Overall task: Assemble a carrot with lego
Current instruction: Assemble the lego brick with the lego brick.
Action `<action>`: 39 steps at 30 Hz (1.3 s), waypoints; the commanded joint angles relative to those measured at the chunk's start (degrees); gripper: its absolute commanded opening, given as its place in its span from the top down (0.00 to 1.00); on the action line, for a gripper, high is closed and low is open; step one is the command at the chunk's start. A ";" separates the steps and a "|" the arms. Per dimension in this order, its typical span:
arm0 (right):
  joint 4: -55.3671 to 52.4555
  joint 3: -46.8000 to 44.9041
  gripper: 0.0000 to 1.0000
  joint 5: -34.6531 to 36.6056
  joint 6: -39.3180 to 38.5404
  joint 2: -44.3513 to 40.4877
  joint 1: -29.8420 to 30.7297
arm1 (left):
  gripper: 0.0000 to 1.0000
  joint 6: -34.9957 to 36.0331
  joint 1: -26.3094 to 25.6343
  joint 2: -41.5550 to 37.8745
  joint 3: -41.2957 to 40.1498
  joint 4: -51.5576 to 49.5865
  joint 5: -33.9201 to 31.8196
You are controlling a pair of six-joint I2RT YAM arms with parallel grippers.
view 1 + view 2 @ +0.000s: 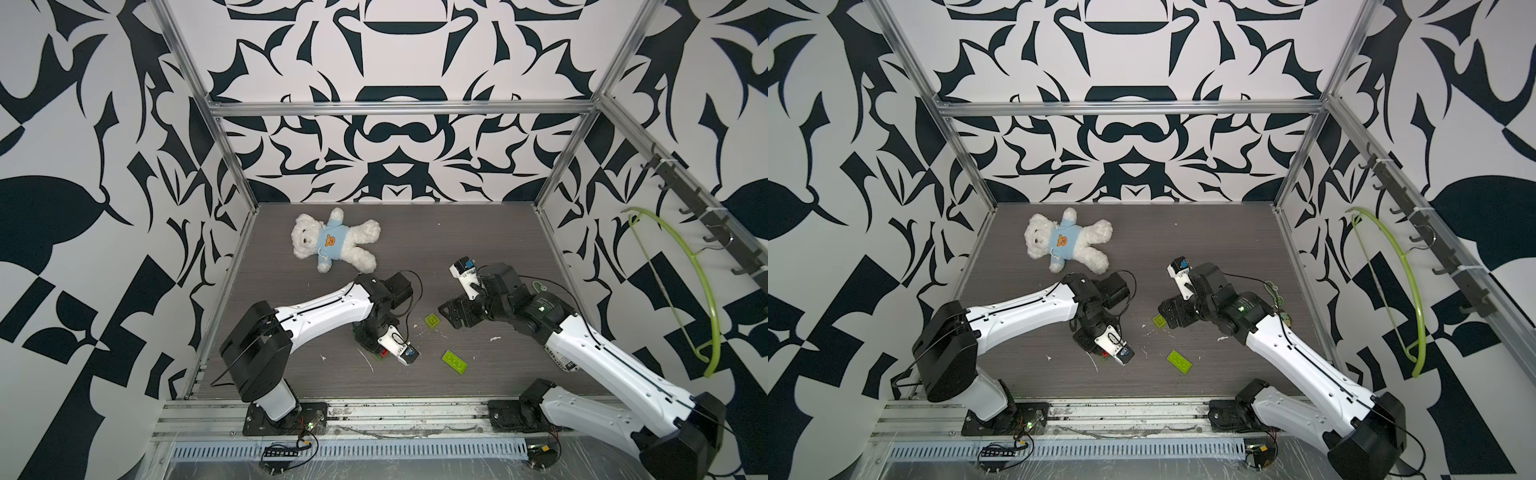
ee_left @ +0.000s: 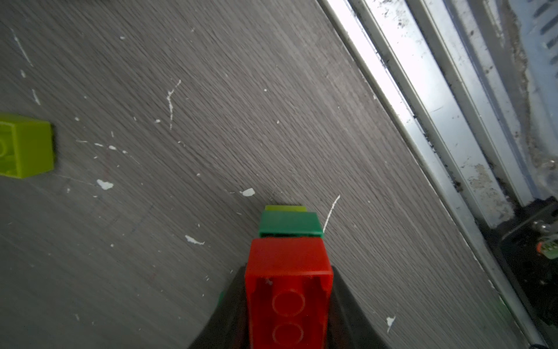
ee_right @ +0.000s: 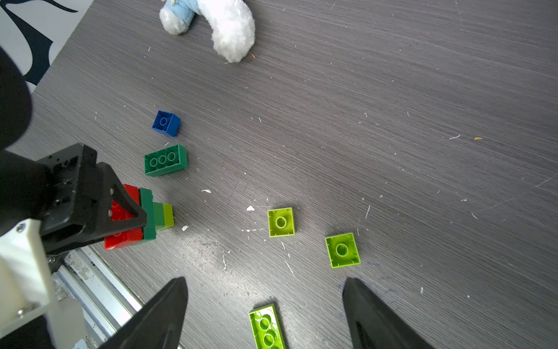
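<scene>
Carrot (image 3: 152,213) is only part built, and you hold it in your left gripper (image 2: 288,270). The jaws are clenched on the red brick at its wide end. From there it steps down through dark green and a paler green to a lime tip that points away from the gripper. It lies sideways, low by the front rail (image 3: 99,281) of the table (image 1: 478,249); you cannot tell from these views whether it rests on the wood or hangs just above it. Your right gripper (image 3: 265,279) is released, its fingers spread wide with nothing between them, over the loose lego to the right of the carrot. In the right wrist view the lime oblong brick (image 3: 267,326) lies flat on the table in the gap framed by those fingers, ungripped. Beyond it sit a lime square brick (image 3: 281,222) and, near it, a second lime square brick (image 3: 342,250), both hollow side up and apart from each other. Closer to your left gripper, the dark green oblong brick (image 3: 165,159) lies hollow side up just beyond the carrot. The blue square brick (image 3: 166,122) sits a little farther on, apart from it. A white teddy bear (image 1: 332,245) in a pale blue top lies on its back at the far left of the table, well apart from all the bricks.
</scene>
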 commanded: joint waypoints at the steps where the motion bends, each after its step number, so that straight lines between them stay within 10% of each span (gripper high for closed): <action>1: 0.75 -0.14 0.14 -0.49 0.02 -0.87 -0.12 | 1.00 0.73 -0.26 -0.13 -0.80 -0.66 0.71; 39: 1.78 -1.22 0.14 -1.45 0.99 -0.52 -0.18 | 1.00 2.07 -1.88 -0.16 -1.99 -1.70 -4.53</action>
